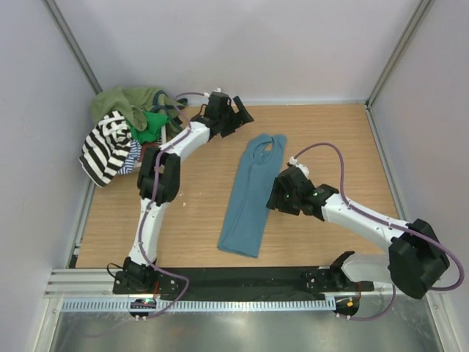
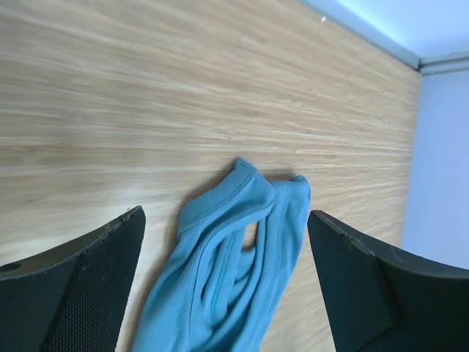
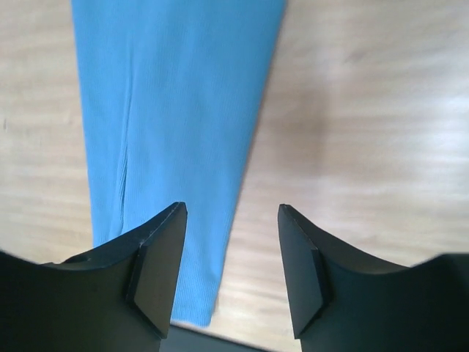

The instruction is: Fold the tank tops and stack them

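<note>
No readable text, label, brand, number or sign is showing in any of the three views.

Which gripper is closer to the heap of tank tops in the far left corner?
Left. The left gripper hangs open just right of the heap, near the back edge; the right gripper is farther off, over the right edge of the teal top, mid-table.

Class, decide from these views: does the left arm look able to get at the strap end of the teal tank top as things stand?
Probably yes. The left claw is open close to the straps of the teal tank top, with nothing lying between them.
</note>
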`<move>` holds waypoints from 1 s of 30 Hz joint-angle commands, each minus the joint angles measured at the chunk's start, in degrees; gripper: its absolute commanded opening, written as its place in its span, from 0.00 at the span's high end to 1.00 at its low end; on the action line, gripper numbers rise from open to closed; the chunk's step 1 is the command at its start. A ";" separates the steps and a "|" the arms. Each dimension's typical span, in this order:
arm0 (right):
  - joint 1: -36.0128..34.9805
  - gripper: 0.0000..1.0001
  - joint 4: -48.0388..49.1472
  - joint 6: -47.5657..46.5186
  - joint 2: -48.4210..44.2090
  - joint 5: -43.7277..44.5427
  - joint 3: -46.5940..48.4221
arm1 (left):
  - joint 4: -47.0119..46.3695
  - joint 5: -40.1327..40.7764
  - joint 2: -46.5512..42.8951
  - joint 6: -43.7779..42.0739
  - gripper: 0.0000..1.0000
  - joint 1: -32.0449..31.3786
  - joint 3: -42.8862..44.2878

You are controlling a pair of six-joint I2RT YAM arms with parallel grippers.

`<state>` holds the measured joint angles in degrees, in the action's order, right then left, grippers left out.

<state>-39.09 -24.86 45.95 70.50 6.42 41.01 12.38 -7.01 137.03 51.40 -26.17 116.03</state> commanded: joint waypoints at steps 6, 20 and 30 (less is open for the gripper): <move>14.81 0.50 4.03 -9.56 10.88 -2.54 10.04 | 1.95 1.12 -23.29 -8.15 0.10 0.51 -20.44; 24.50 0.52 14.75 -8.87 35.49 -18.01 24.02 | -5.09 0.68 -49.84 -6.83 0.14 0.42 -61.60; 25.38 0.85 11.95 -7.90 49.28 -17.22 41.13 | -5.79 1.03 -63.46 -8.86 0.14 0.25 -74.98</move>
<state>-14.20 -12.38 37.87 116.14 -10.46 75.44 9.43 -6.07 77.56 44.27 -25.85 43.00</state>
